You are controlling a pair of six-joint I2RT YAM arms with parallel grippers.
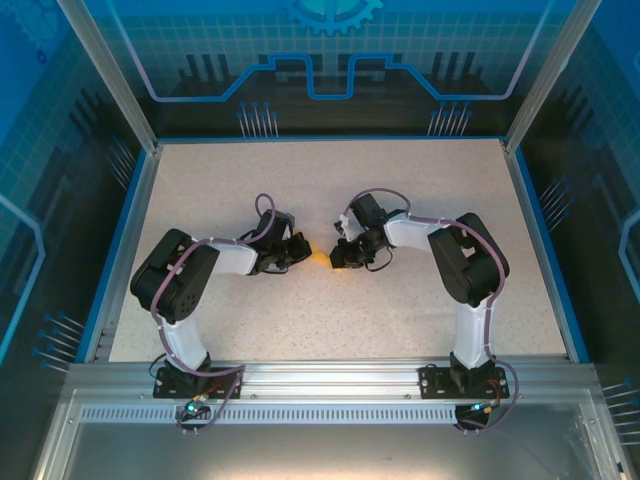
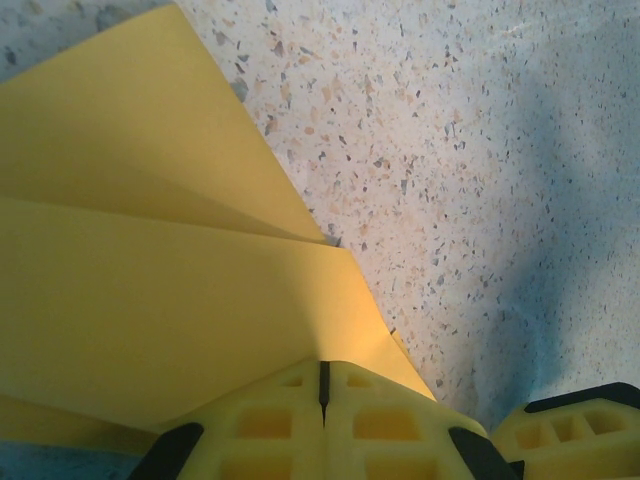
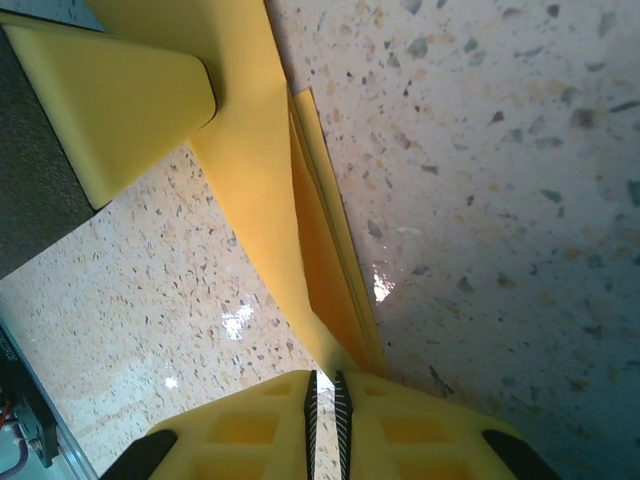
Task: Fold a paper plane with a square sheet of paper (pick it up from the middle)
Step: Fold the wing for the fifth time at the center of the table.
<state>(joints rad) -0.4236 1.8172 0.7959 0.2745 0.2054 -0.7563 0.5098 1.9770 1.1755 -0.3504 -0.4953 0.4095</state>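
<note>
The orange-yellow paper (image 1: 318,256) is folded into creased, overlapping layers and lies between both grippers at the table's middle. In the left wrist view its flaps (image 2: 150,280) spread out from my left gripper (image 2: 323,365), which is shut on the paper's edge. Seen from the right wrist, the paper (image 3: 260,170) is a narrow layered strip. It runs down to my right gripper (image 3: 325,375), whose jaws stand a narrow gap apart with the table showing through. The paper's end touches those fingertips. From above, the left gripper (image 1: 303,250) and right gripper (image 1: 337,257) almost meet.
The speckled table (image 1: 330,330) is ringed by a blue rim (image 1: 128,240) and glass walls. The left gripper's finger (image 3: 130,100) looms at the top left of the right wrist view. The right gripper's finger (image 2: 570,430) shows at the lower right of the left wrist view.
</note>
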